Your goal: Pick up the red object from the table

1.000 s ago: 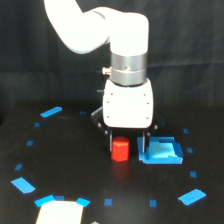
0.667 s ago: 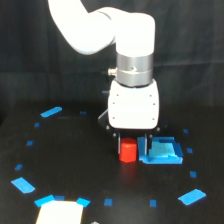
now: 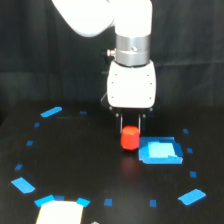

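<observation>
The red object (image 3: pixel 130 138) sits directly under the white gripper (image 3: pixel 130 123), just to the exterior view's left of the bright blue square patch (image 3: pixel 160 151) on the black desk (image 3: pixel 75 165). Two thin dark fingers (image 3: pixel 120 122) come down from the gripper body to the top of the block, one at each side, but the picture is too blurred to show if they press on it or only stand beside it, so I cannot tell whether the grasp is closed. I also cannot tell if the bottom of the block touches the desk or hangs a little above it; no clear gap is visible. In my judgement the step in hand is to secure the grasp and begin the lift. To do it well, the fingers should hold the block on two opposite faces, low enough that it cannot tip out, and the arm should rise straight up, slowly, without a sideways drag toward the blue patch. Compared with the frame a second ago, the gripper and the block both appear higher in the picture, which suggests that the block follows the gripper.
</observation>
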